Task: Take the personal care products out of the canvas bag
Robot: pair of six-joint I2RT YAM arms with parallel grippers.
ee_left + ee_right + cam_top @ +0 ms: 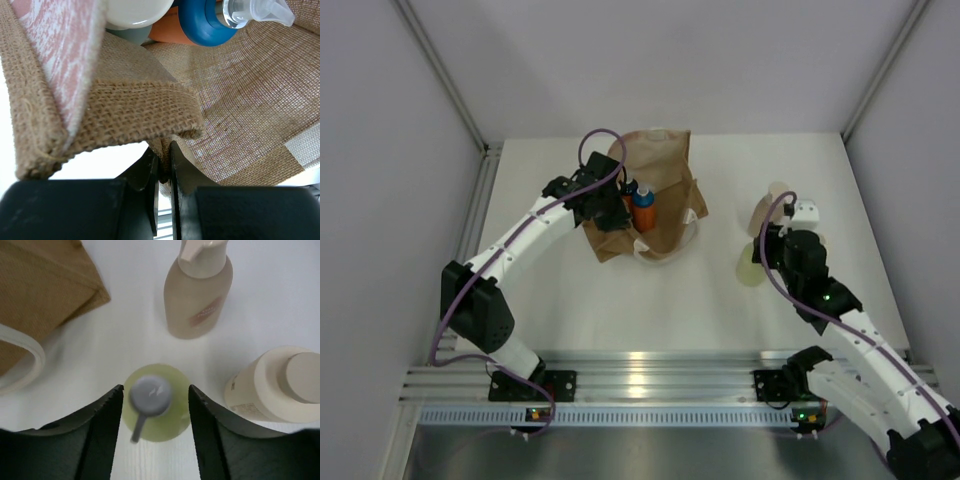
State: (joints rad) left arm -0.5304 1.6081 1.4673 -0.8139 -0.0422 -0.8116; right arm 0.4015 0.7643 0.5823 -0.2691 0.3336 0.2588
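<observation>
Left gripper (163,156) pinches canvas bag (240,100) — right gripper (155,391) flanks yellow-green bottle (172,422) (grip unclear)

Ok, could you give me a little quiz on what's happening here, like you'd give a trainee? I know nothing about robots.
1. True or false: the left fingers are clamped on the fabric of the canvas bag.
2. What colour is the bottle that stands between the right fingers? A orange, B yellow-green, C dark grey.
3. How many bottles does the right wrist view show outside the bag?
Key: 1 true. 2 B. 3 three: that one, a tan bottle and a cream bottle.
</observation>
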